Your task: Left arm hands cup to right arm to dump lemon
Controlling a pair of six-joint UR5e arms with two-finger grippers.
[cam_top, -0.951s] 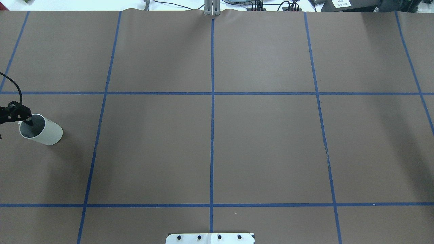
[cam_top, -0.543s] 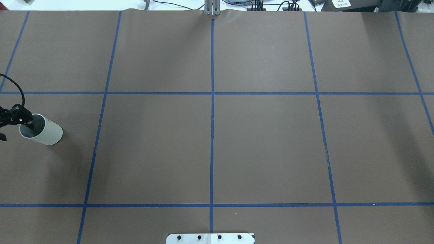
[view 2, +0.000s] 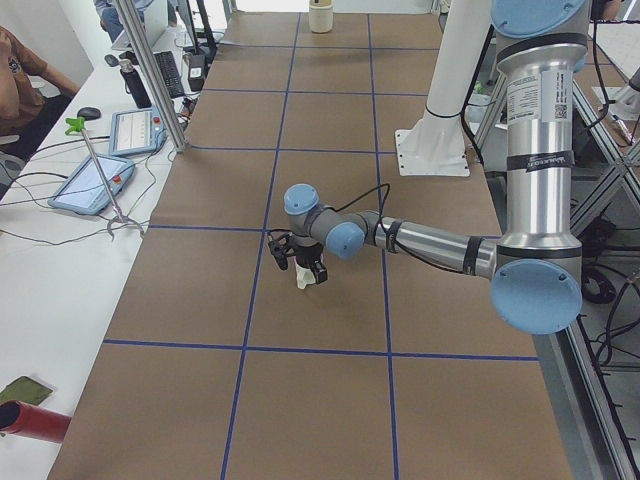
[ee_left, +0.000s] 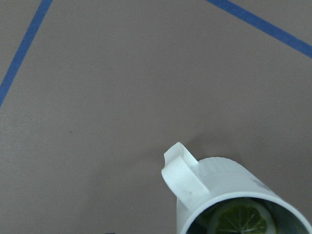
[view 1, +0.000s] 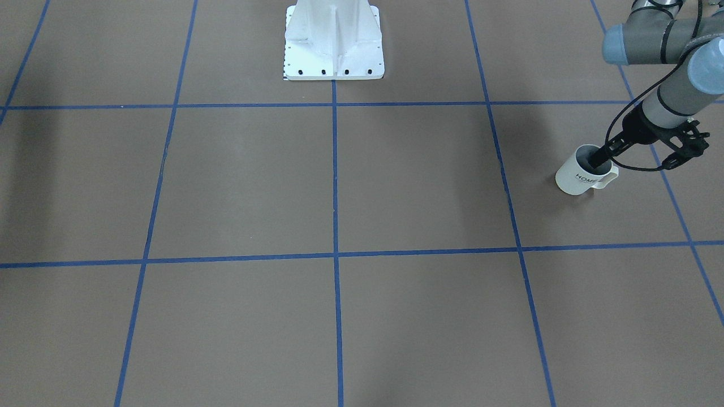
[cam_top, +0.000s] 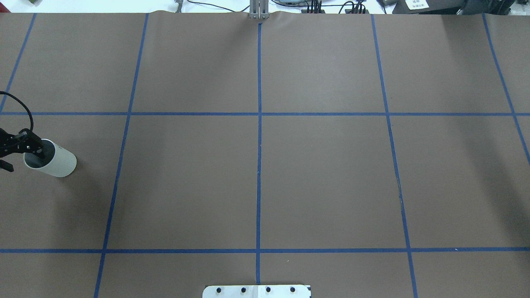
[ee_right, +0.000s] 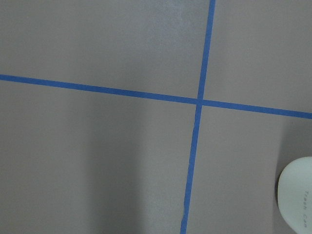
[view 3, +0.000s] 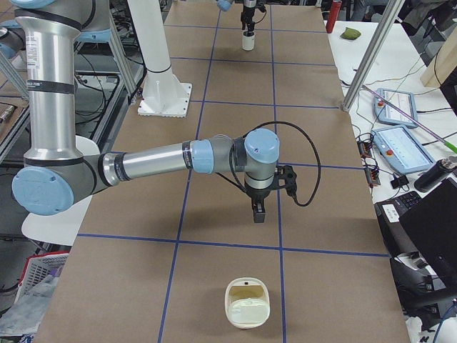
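Observation:
The cream-white cup (view 1: 578,177) with "HOME" on its wall stands upright near the table's left end; it also shows in the overhead view (cam_top: 62,163). The left wrist view shows its handle and rim (ee_left: 219,178) with the yellow-green lemon (ee_left: 239,219) inside. My left gripper (view 1: 633,163) is open: one finger reaches inside the cup, the other hangs well outside it, apart from the wall. In the overhead view the left gripper (cam_top: 24,159) sits at the left edge. My right gripper (view 3: 257,213) shows only in the exterior right view, well above the table; I cannot tell its state.
A cream trash can (view 3: 246,304) stands on the table near my right gripper; its edge shows in the right wrist view (ee_right: 297,200). The white robot base (view 1: 334,39) is at mid table. Blue tape lines grid the brown cover.
The left gripper has shifted slightly down at the cup, and its outer finger has come further into view. The cup has not moved.

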